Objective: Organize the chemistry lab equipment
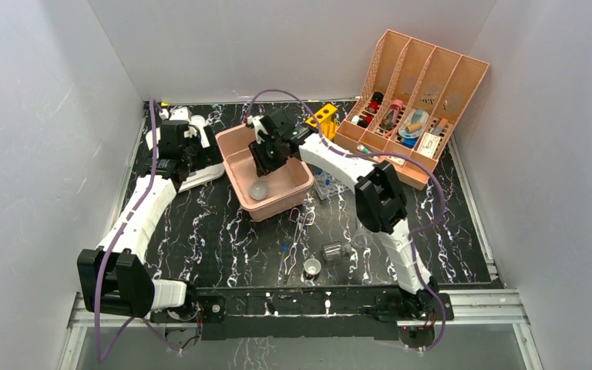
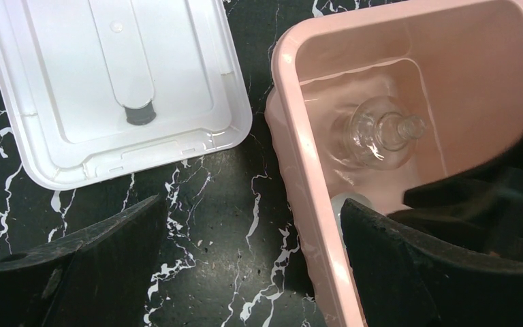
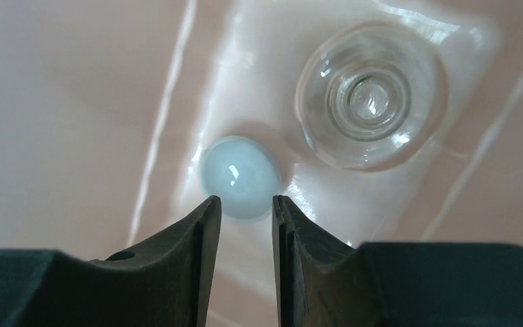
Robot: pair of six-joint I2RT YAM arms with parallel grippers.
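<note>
Black marble table (image 1: 223, 231), flask (image 2: 374, 133) in tub (image 2: 280, 82)

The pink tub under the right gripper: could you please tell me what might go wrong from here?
1. The right gripper hangs with jaws slightly apart just above the white ball, which lies beside the glass flask; dipping lower could knock the glass.
2. The left gripper, wide open, sits at the pink tub wall; a sideways move might shove it.
</note>
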